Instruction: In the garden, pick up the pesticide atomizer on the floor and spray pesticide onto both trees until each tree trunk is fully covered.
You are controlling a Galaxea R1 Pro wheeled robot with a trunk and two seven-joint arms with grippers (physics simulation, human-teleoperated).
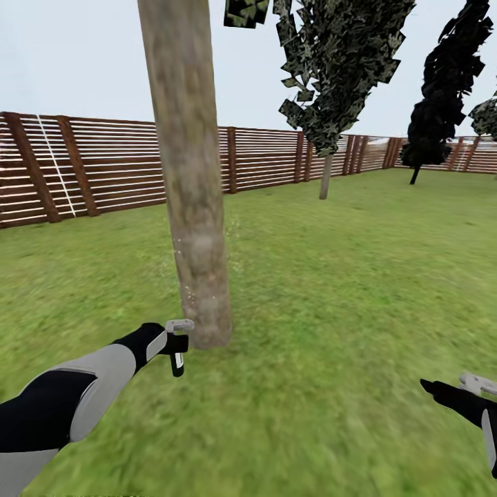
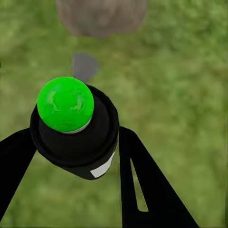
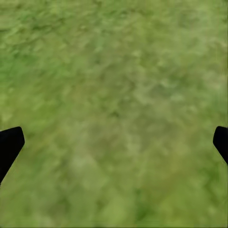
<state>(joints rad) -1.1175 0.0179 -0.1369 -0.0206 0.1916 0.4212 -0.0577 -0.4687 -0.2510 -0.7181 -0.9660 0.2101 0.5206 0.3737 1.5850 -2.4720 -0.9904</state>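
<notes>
Head view: the left gripper (image 1: pixel 178 339) sat low at about 8 o'clock, jaws closed around the pesticide atomizer (image 1: pixel 178 357), a small black sprayer with a pale strip hanging down from the fingers. It was just beside the base of the tree trunk (image 1: pixel 190 172), to the trunk's 9 o'clock side, not touching as far as could be told. The trunk ran up from the grass (image 1: pixel 331 290) past the top edge; fine white specks (image 1: pixel 181 273) dotted the lower bark. In the left wrist view the atomizer (image 2: pixel 76 135) was clamped between the black fingers (image 2: pixel 142 185), green ball cap toward the camera, the trunk base (image 2: pixel 100 16) blurred beyond it.

The right gripper (image 1: pixel 478 384) was at 4 o'clock over bare grass, well apart from the trunk. In the right wrist view, fingertips (image 3: pixel 9 145) sat at opposite edges, jaws wide apart, holding nothing.

A brown slat fence (image 1: pixel 103 166) ran across at 10 to 2 o'clock, with a second tree (image 1: pixel 326 172) and a dark conifer (image 1: pixel 435 117) near it.
</notes>
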